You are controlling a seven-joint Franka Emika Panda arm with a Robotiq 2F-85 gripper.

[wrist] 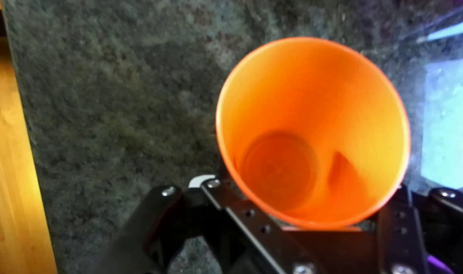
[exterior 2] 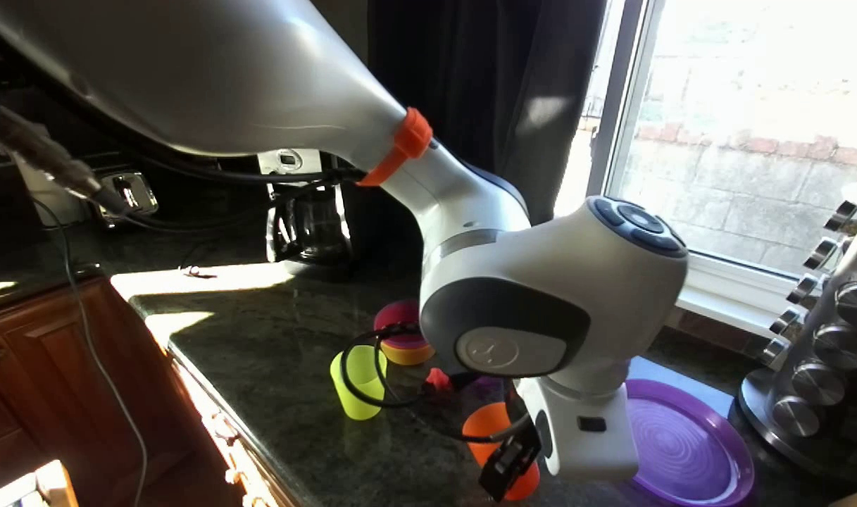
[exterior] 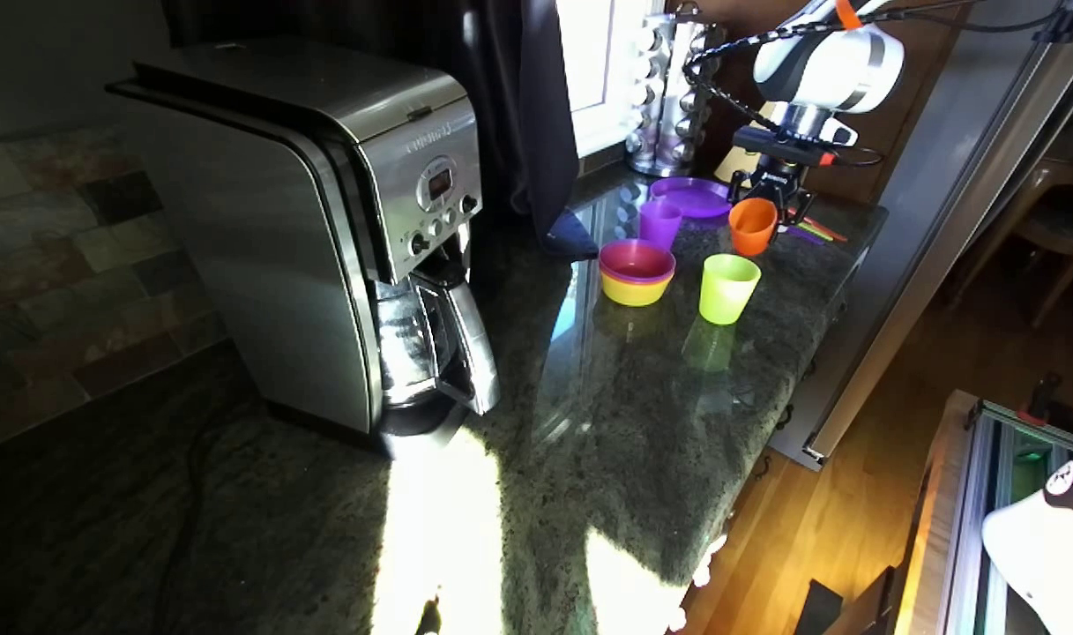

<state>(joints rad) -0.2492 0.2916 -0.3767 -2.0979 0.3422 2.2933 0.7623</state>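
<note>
Dark, polished stone forms the surface [exterior: 624,397], lit by a window [exterior 2: 752,105] and glossy enough to mirror what stands on it. Item examined: an orange cup [exterior: 753,231], located toward the far end of the surface in an exterior view, near the purple plate [exterior 2: 674,443]. Condition of the pincer [wrist: 315,180]: gripping the orange cup, one finger against each side of its outer wall, below the rim, as the wrist view shows. The orange cup appears tilted; whether its base touches the surface cannot be established.

Handling assessment: the wall looks thin and smooth, probably plastic, with a bare base visible inside. Judged light, fairly stiff toward the base, more yielding near the rim, and unlikely to break. The smooth, tapered wall may slip under low pressure; excess pressure could squeeze the mouth oval. Recommended hold: opposite sides, around mid-height, square to the wall.

Adjacent items: a lime-green cup [exterior: 728,291] stands upright, a purple cup [exterior: 659,225] stands just behind stacked bowls [exterior: 635,291], and a spice rack [exterior: 664,106] stands near the purple plate.
</note>
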